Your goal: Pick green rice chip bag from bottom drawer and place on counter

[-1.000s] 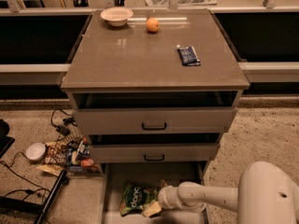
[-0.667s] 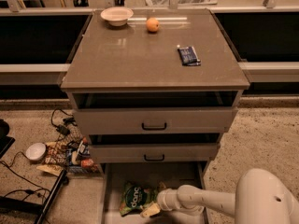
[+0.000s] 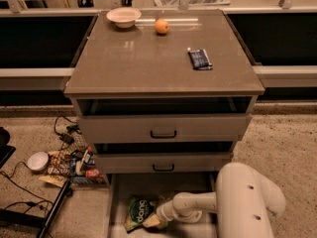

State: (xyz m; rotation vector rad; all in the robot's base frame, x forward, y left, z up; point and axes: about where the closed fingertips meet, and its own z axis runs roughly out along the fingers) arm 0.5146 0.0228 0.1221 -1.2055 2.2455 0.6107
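Observation:
The green rice chip bag [image 3: 138, 210] lies flat on the floor of the open bottom drawer [image 3: 163, 183], at its front left. My gripper [image 3: 159, 218] reaches in from the right on a white arm [image 3: 245, 197] and sits at the bag's right edge, touching or just over it. The gripper's end is partly hidden against the bag. The counter [image 3: 148, 58] is the broad grey-brown top of the cabinet above.
On the counter stand a white bowl [image 3: 123, 17], an orange [image 3: 161, 26] and a small dark-blue packet [image 3: 200, 59]. The two upper drawers [image 3: 163, 129] with black handles are partly pulled out above the bottom drawer. Cables, packets and a white disc [image 3: 37, 161] lie on the floor at left.
My gripper has moved a little left and down in the bottom drawer, up to the bag's right edge. The bag has shifted slightly left.

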